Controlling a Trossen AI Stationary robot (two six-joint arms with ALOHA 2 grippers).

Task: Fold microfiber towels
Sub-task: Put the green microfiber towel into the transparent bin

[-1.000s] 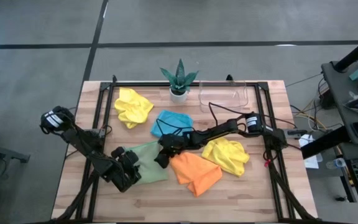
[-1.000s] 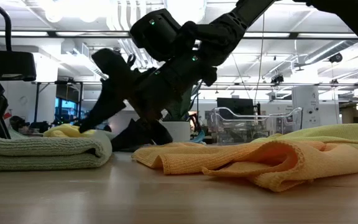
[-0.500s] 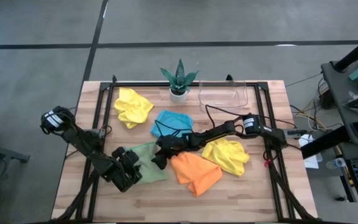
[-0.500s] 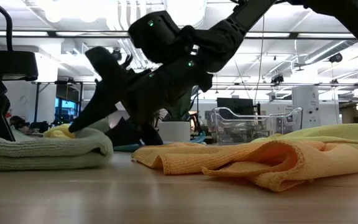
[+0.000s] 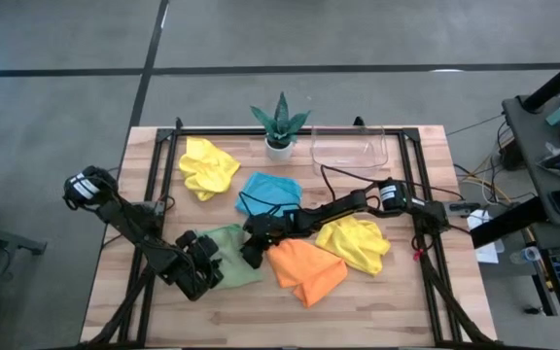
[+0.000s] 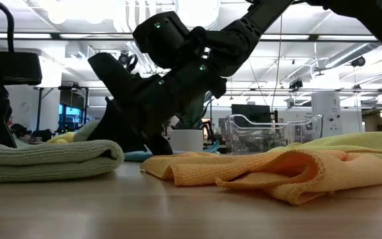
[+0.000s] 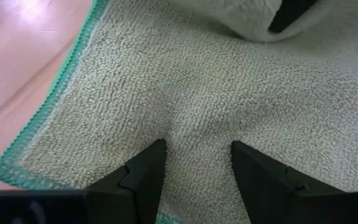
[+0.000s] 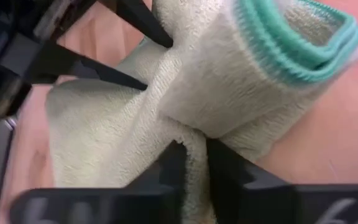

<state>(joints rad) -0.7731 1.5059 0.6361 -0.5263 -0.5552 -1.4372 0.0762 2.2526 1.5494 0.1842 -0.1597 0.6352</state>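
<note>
sage green towel [image 5: 233, 255] partly hidden under both arms

A spiky potted plant [image 5: 280, 123] stands at the table's [image 5: 406, 311] far edge, with a clear plastic tray [image 5: 349, 149] just beside it. Desks and monitors fill the room behind.

Even overhead light; wrist views perhaps blurred.

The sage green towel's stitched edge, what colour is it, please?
Teal green edging, clearest in the right wrist view.
</note>
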